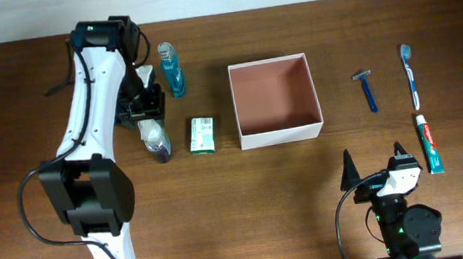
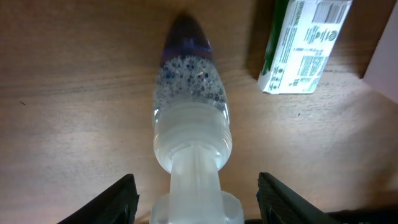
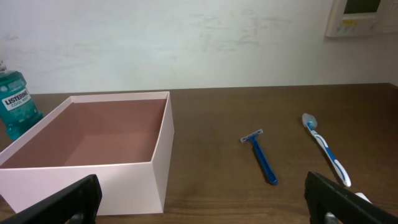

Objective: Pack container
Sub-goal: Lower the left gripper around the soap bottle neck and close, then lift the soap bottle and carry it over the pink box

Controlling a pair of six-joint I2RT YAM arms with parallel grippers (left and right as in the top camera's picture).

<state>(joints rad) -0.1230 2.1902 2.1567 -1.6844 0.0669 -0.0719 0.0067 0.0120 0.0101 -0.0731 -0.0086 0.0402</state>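
Note:
The white box container (image 1: 280,132) with a reddish-brown inside sits at the table's middle, empty; it also shows in the right wrist view (image 3: 93,180). My left gripper (image 1: 145,113) is open, its fingers (image 2: 196,202) either side of the neck of a clear bottle (image 2: 189,106) with a purple end standing on the table (image 1: 157,140). My right gripper (image 1: 375,166) is open and empty near the front edge, its fingers (image 3: 202,199) facing the box and a blue razor (image 3: 262,158).
A green-and-white small box (image 1: 202,135) lies left of the container (image 2: 305,43). A teal mouthwash bottle (image 1: 173,69) lies behind it (image 3: 15,102). At right lie the razor (image 1: 368,89), a blue toothbrush (image 1: 411,74) (image 3: 326,149) and a toothpaste tube (image 1: 429,143).

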